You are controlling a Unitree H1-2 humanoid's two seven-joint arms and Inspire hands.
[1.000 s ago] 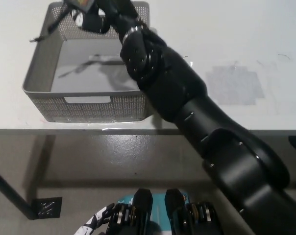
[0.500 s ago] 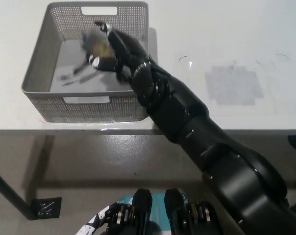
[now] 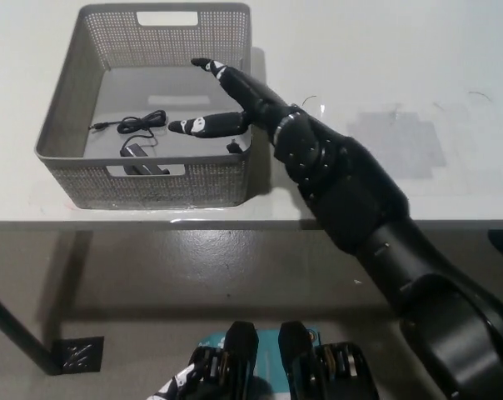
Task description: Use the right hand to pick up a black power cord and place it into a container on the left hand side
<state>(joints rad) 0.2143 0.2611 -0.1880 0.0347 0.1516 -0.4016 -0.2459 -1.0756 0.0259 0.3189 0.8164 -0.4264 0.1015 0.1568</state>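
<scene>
Head view: right robot hand (image 3: 235, 104) spread, empty, over mesh basket (image 3: 68, 108) with black power cord (image 3: 135, 133) inside; no legible writing.

White table (image 3: 451, 67), faint grey patch (image 3: 399, 143); grey floor (image 3: 151, 292) below; dark table leg (image 3: 14, 329).

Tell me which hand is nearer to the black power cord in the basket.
Right. The black right hand, open, is over the grey mesh basket, just right of the black power cord. The white left hand is at the bottom edge, well below the table.
</scene>
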